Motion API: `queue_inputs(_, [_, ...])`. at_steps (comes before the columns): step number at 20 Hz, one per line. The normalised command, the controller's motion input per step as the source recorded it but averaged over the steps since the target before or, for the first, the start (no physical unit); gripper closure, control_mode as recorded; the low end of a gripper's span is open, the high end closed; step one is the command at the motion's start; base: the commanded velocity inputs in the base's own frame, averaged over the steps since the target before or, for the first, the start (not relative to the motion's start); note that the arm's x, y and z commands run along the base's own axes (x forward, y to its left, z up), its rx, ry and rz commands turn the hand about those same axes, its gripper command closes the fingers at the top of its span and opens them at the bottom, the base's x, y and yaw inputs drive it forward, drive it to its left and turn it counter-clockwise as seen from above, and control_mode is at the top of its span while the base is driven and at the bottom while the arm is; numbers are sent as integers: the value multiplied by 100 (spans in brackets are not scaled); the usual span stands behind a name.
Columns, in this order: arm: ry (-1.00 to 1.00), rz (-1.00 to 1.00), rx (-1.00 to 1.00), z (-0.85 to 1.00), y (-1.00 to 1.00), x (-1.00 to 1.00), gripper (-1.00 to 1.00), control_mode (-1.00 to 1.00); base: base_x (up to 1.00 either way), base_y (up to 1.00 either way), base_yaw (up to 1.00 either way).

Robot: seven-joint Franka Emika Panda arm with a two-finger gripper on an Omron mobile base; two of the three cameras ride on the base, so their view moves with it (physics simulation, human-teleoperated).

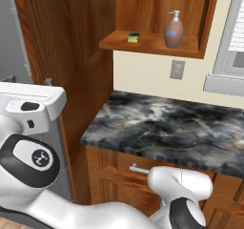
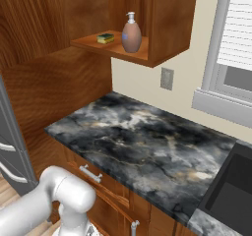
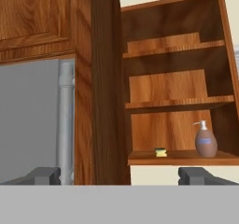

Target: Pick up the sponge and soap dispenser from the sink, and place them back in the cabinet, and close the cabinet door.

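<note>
In the hand view, a tall grey refrigerator [image 3: 32,120] with a grey vertical bar handle [image 3: 66,120] is seen at the left. Beside it the edge of a reddish-brown wooden cabinet door [image 3: 103,83] is seen, turned edge-on to the camera. To the right, the reddish-brown wooden wall cabinet [image 3: 175,85] stands open, with three plain shelves. On the lowest shelf a small flat sponge [image 3: 160,152] is lying; here it looks yellow with a dark green top. Well apart from it, further right, the rounded orange-brown soap dispenser [image 3: 205,140] is standing upright, with a white pump top and a pale bluish label. The gripper [image 3: 123,175] is spread wide, and nothing is held between its dark fingertips [image 3: 44,175]. In the right base view, below the cabinet, a dark marbled stone countertop [image 1: 167,128] is seen, and a deep black sink [image 2: 231,191] at the far right.
</note>
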Motion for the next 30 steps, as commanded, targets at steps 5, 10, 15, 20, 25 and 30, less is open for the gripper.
queue_inputs(5, [-1,-1,0,-5,20,18,-100,-100,0,0,0])
queue_inputs(10, [-1,0,0,-4,18,23,-100,-100,0,0,0])
queue_inputs(15, [-2,-3,0,-1,8,26,-100,-100,0,0,0])
queue_inputs(20, [-2,-4,0,-3,8,24,-100,-100,0,0,0])
queue_inputs(25, [-2,-5,0,-4,13,24,-100,-100,0,0,0])
queue_inputs(30, [-4,-10,0,0,0,26,-100,-100,0,0,0])
